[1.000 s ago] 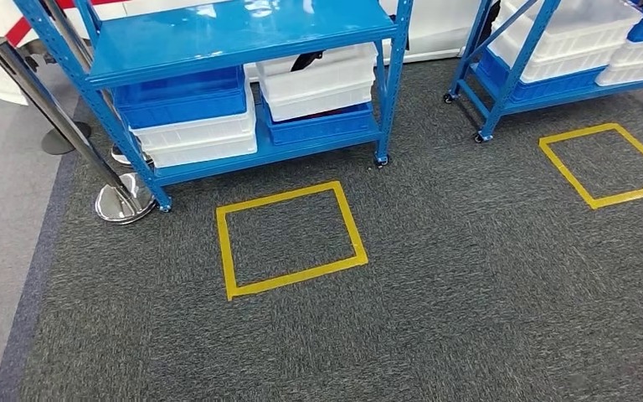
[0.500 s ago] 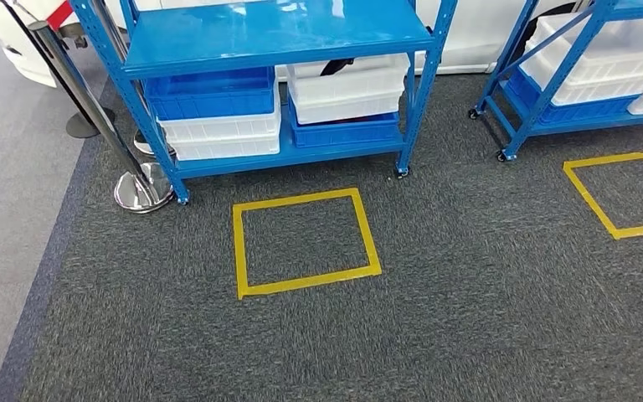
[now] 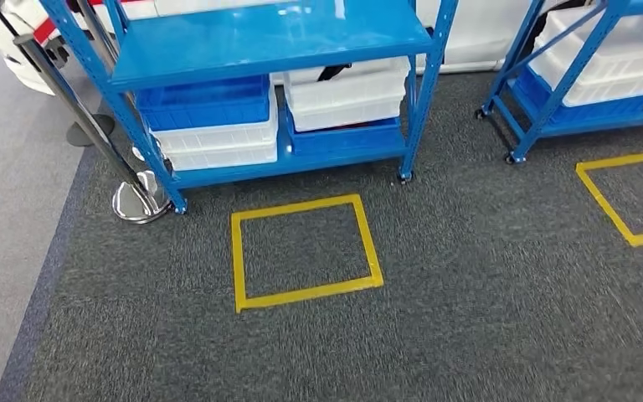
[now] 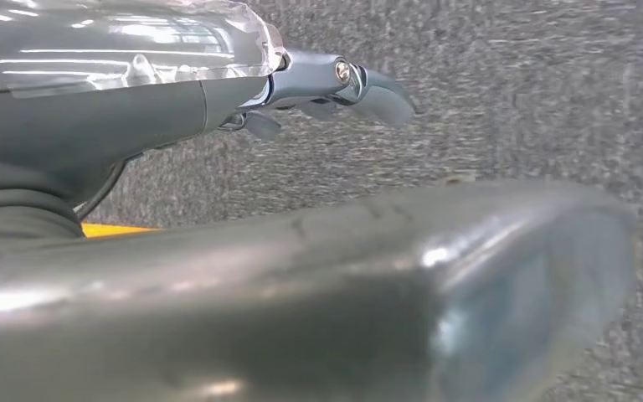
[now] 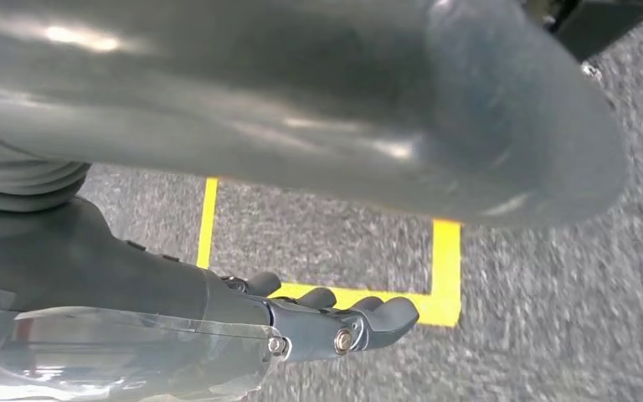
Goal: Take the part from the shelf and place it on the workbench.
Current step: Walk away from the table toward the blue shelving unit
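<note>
The left hand (image 4: 335, 88), grey with darker fingers, hangs over dark grey carpet with its fingers loosely apart and nothing in them. The right hand (image 5: 335, 322) hangs the same way, fingers gently curved but separate and empty, above a corner of yellow tape. Both arms seem to be down at the robot's sides because it is walking toward the shelving, not reaching. From the head view, the yellow taped square on the carpet (image 3: 306, 251) lies just in front of the blue metal shelf unit (image 3: 268, 42), probably as a standing mark for the robot; a second yellow taped square (image 3: 628, 197) sits likewise before a second blue shelf unit (image 3: 569, 75) to the right. So two squares, two shelf units. On the near unit's lower shelf I count six stacked plastic bins: blue over white (image 3: 218, 138) at left, white over blue (image 3: 347, 92) at right. The part to fetch is presumably in one of them, but I cannot see which. A chrome barrier post (image 3: 138, 201) stands beside the unit's left leg.
</note>
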{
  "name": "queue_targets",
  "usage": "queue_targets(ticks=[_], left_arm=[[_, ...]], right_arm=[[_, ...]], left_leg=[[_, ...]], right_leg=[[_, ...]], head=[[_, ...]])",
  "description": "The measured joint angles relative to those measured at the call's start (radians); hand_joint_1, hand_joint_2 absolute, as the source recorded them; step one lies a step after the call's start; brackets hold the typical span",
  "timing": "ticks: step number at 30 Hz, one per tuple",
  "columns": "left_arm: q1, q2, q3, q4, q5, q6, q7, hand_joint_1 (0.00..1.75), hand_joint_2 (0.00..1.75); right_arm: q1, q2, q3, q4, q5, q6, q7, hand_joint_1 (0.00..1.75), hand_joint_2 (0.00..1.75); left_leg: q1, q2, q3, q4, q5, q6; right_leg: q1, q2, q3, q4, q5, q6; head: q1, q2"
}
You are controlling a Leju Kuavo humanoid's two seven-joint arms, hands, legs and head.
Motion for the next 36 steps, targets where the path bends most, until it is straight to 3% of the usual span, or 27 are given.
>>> queue_targets(ticks=[2,3,4,5,7,9,10,11,13,14,17,19,20,21,22,24,25,28,29,31,33,34,35,36], left_arm=[[0.001,-0.001,0.0,0.0,-0.002,0.0,0.001,0.0,0.0],[0.002,-0.002,0.0,0.0,-0.002,0.0,0.001,0.0,0.0],[0.003,-0.002,0.0,0.0,-0.002,0.0,0.002,0.0,0.0],[0.004,-0.003,0.0,0.0,-0.002,0.0,0.002,0.0,0.0],[0.006,-0.004,0.0,-0.001,-0.004,0.0,0.003,0.0,0.0],[0.007,-0.003,0.0,-0.003,-0.005,0.0,0.004,0.0,0.0],[0.008,-0.003,0.0,-0.004,-0.005,0.0,0.004,0.0,0.0],[0.008,-0.004,0.0,-0.005,-0.006,0.0,0.005,0.0,0.0],[0.008,-0.004,0.0,-0.006,-0.006,0.0,0.004,0.0,0.0],[0.007,-0.004,0.0,-0.006,-0.006,0.0,0.004,0.0,0.0],[0.003,-0.005,-0.001,-0.006,-0.007,-0.001,0.004,0.0,0.0],[0.004,-0.007,-0.001,-0.006,-0.007,-0.002,0.004,0.0,0.0],[0.006,-0.008,-0.001,-0.006,-0.006,-0.002,0.005,0.0,0.0],[0.007,-0.01,-0.001,-0.006,-0.006,-0.002,0.005,0.0,0.0],[0.008,-0.012,-0.001,-0.006,-0.006,-0.002,0.006,0.0,0.0],[0.006,-0.014,-0.001,-0.006,-0.006,-0.002,0.007,0.0,0.0],[0.004,-0.014,-0.001,-0.006,-0.006,-0.002,0.008,0.0,0.0],[0.0,-0.015,-0.001,-0.007,-0.008,-0.002,0.01,0.0,0.0],[0.0,-0.016,-0.001,-0.007,-0.009,-0.002,0.01,0.0,0.0],[-0.001,-0.018,-0.001,-0.008,-0.01,-0.003,0.01,0.0,0.0],[0.0,-0.019,-0.001,-0.008,-0.011,-0.003,0.01,0.0,0.0],[0.002,-0.02,-0.001,-0.008,-0.011,-0.004,0.011,0.0,0.0],[0.003,-0.02,-0.001,-0.008,-0.011,-0.005,0.011,0.0,0.0],[0.004,-0.021,-0.001,-0.008,-0.012,-0.007,0.012,0.0,0.0]], right_arm=[[-0.001,0.0,-0.003,0.0,0.0,0.0,0.001,0.0,0.0],[-0.001,0.001,-0.005,0.0,0.0,0.0,0.002,0.0,0.0],[-0.001,0.001,-0.006,0.0,0.0,0.0,0.003,0.0,0.0],[0.0,0.001,-0.008,-0.001,0.0,0.0,0.003,0.0,0.0],[0.001,0.003,-0.01,-0.001,0.0,0.0,0.004,0.0,0.0],[0.0,0.007,-0.013,-0.002,0.0,0.0,0.004,0.0,0.0],[-0.001,0.01,-0.015,-0.002,0.0,0.0,0.005,0.0,0.0],[-0.003,0.01,-0.015,-0.003,0.0,0.0,0.005,0.0,0.0],[-0.005,0.011,-0.016,-0.004,0.0,0.0,0.006,0.0,0.0],[-0.006,0.012,-0.016,-0.004,0.0,0.0,0.006,0.0,0.0],[-0.009,0.012,-0.016,-0.005,0.0,0.0,0.006,0.0,0.0],[-0.008,0.012,-0.016,-0.005,0.0,0.0,0.007,0.0,0.0],[-0.007,0.012,-0.016,-0.006,0.0,0.0,0.007,0.0,0.0],[-0.005,0.011,-0.017,-0.007,0.0,0.0,0.009,0.0,0.0],[-0.002,0.011,-0.017,-0.008,-0.001,0.0,0.01,0.0,0.0],[0.0,0.01,-0.019,-0.01,-0.001,0.0,0.012,0.0,0.0],[0.0,0.01,-0.02,-0.011,-0.001,0.0,0.013,0.0,0.0],[-0.004,0.012,-0.021,-0.012,-0.001,0.0,0.014,0.0,0.0],[-0.004,0.012,-0.022,-0.012,-0.001,0.0,0.014,0.0,0.0],[-0.004,0.013,-0.022,-0.014,-0.001,0.0,0.015,0.0,0.0],[-0.004,0.013,-0.023,-0.015,-0.001,0.0,0.016,0.0,0.0],[-0.004,0.013,-0.023,-0.015,-0.001,0.0,0.018,0.0,0.0],[-0.004,0.013,-0.023,-0.016,-0.001,0.0,0.019,0.0,0.0],[-0.003,0.013,-0.023,-0.017,-0.001,0.001,0.021,0.0,0.0]], left_leg=[[0.0,0.001,-0.088,0.119,-0.051,-0.005],[0.0,0.001,-0.122,0.149,-0.073,-0.004],[-0.001,0.001,-0.142,0.149,-0.077,-0.001],[-0.002,0.001,-0.148,0.123,-0.06,0.004],[-0.01,0.004,-0.135,0.008,0.04,0.026],[-0.024,0.008,-0.12,-0.08,0.115,0.045],[-0.029,0.009,-0.116,-0.1,0.127,0.052],[-0.031,0.008,-0.109,-0.107,0.121,0.055],[-0.026,0.004,-0.081,-0.128,0.123,0.063],[-0.024,0.002,-0.066,-0.136,0.121,0.067],[-0.021,0.001,-0.038,-0.145,0.107,0.074],[-0.02,-0.002,-0.019,-0.145,0.089,0.072],[-0.019,-0.004,-0.005,-0.145,0.078,0.069],[-0.017,-0.005,0.011,-0.145,0.066,0.066],[-0.016,-0.006,0.025,-0.145,0.054,0.061],[-0.016,-0.008,0.045,-0.142,0.028,0.049],[-0.017,-0.008,0.053,-0.141,0.019,0.042],[-0.018,-0.007,0.059,-0.117,0.022,0.025],[-0.017,-0.005,0.041,-0.081,0.027,0.021],[-0.012,-0.001,-0.03,0.034,0.013,0.011],[-0.009,0.0,-0.114,0.136,-0.045,0.003],[-0.008,0.001,-0.143,0.155,-0.073,0.003],[-0.007,0.001,-0.158,0.145,-0.082,0.004],[-0.007,0.001,-0.162,0.107,-0.063,0.007]], right_leg=[[0.002,0.0,0.019,-0.003,-0.016,-0.005],[0.004,0.001,0.029,-0.003,-0.024,-0.006],[0.006,0.002,0.042,-0.003,-0.034,-0.007],[0.009,0.002,0.056,-0.003,-0.044,-0.007],[0.012,0.001,0.081,-0.004,-0.063,-0.007],[0.013,0.003,0.095,-0.007,-0.079,0.0],[0.012,0.003,0.1,-0.005,-0.082,0.006],[0.011,0.003,0.107,-0.004,-0.082,0.014],[0.01,0.002,0.112,0.017,-0.08,0.025],[0.01,0.002,0.1,0.046,-0.083,0.029],[0.005,0.004,-0.01,0.202,-0.137,0.043],[0.001,0.003,-0.072,0.252,-0.17,0.052],[-0.001,0.003,-0.083,0.235,-0.162,0.054],[-0.001,0.003,-0.08,0.19,-0.13,0.055],[-0.002,0.003,-0.07,0.13,-0.078,0.055],[0.003,0.002,-0.054,0.039,0.008,0.045],[0.005,0.003,-0.051,0.021,0.03,0.037],[0.004,0.004,-0.033,0.008,0.026,0.014],[0.002,0.003,-0.022,0.003,0.021,0.009],[0.001,0.002,0.003,-0.007,0.008,0.0],[0.001,0.003,0.025,-0.01,-0.01,-0.002],[0.001,0.004,0.037,-0.011,-0.021,-0.002],[0.001,0.004,0.052,-0.011,-0.032,-0.002],[0.001,0.005,0.068,-0.011,-0.044,0.0]], head=[[-0.001,0.0],[-0.001,0.0],[-0.001,0.0],[-0.001,0.0],[0.0,0.0],[0.0,0.0],[0.0,0.0],[-0.001,0.0],[-0.001,0.0],[0.0,0.0],[0.003,0.0],[0.004,0.0],[0.004,0.0],[0.004,0.0],[0.004,0.0],[0.005,0.0],[0.004,0.0],[0.004,0.0],[0.003,0.0],[0.001,0.0],[0.0,0.0],[-0.001,0.0],[0.0,0.0],[0.0,0.0]])
